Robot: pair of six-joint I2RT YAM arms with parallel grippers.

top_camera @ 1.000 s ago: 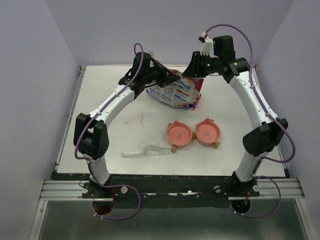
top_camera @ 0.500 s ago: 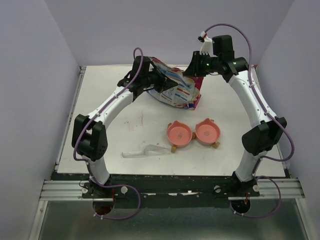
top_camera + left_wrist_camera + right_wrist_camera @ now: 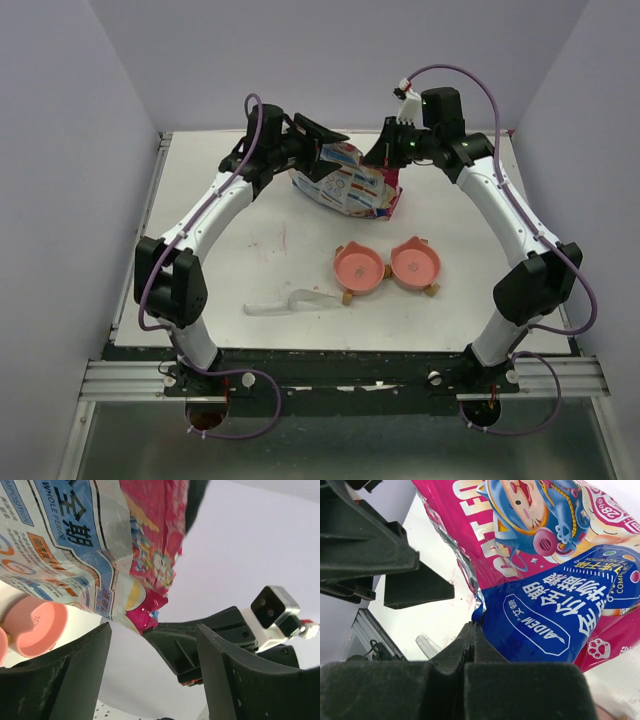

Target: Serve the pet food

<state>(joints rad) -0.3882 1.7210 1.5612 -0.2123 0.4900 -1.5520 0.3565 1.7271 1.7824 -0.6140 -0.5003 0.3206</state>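
**Pet food and bag, all three views.** The pet food itself is not visible in any view, and whether it lies inside the printed bag (image 3: 350,185) cannot be told. The bag stands tilted at the far middle of the table (image 3: 230,220), between the two grippers.

**Right gripper** (image 3: 472,627): the jaws are pressed together, and the bag's torn silver-lined edge runs down into the seam between the fingertips, so the film is pinched there. The pink and blue printed face spreads up and to the right of the fingers (image 3: 445,655).

**Left gripper** (image 3: 152,630): the fingers (image 3: 85,665) stand wide apart. The bag's crumpled lower corner hangs above and beyond the gap and touches neither finger. From overhead this gripper sits just beside the bag's upper left edge.

**Nearer the bases:** twin pink bowls (image 3: 387,265) stand side by side, well apart from both grippers. A clear scoop (image 3: 290,303) lies to their left.
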